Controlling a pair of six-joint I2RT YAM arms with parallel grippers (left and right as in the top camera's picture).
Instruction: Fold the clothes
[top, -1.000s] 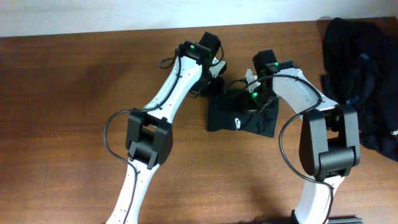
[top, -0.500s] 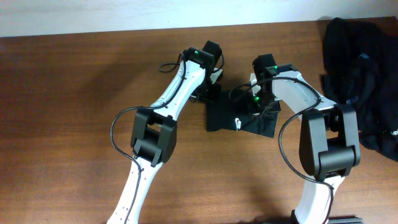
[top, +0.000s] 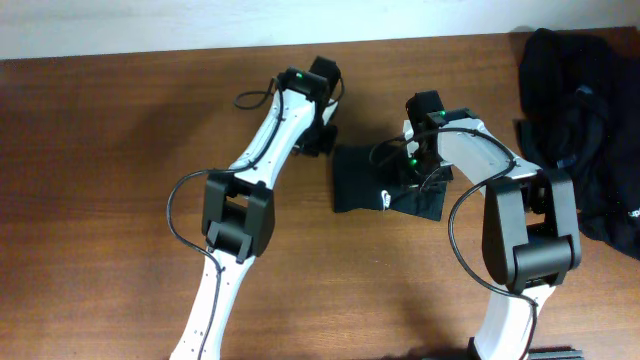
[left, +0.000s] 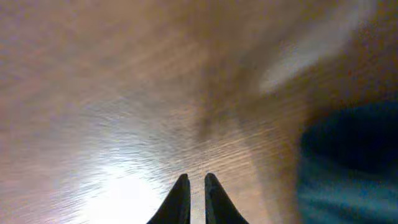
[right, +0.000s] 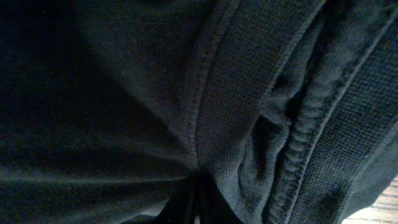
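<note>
A folded black garment (top: 362, 182) with a small white logo (top: 385, 197) lies on the wooden table (top: 120, 180) between my two arms. My left gripper (top: 322, 138) hangs just left of its far left corner, over bare wood. In the left wrist view its tips (left: 194, 178) are parted by a narrow gap with nothing between them, and the garment (left: 351, 165) is a dark blur at the right. My right gripper (top: 413, 166) is down on the garment's far right part. Black knit fabric (right: 124, 93) fills the right wrist view, and a fold gathers into the closed tips (right: 194, 183).
A heap of more black clothes (top: 580, 120) covers the table's right end, close to the right arm's elbow. Bare wood stretches to the left and along the front. A pale wall runs behind the table's far edge (top: 200, 52).
My left gripper has pulled away to the left off the garment's corner and its tips have parted a little. The right gripper has stayed on the garment.
</note>
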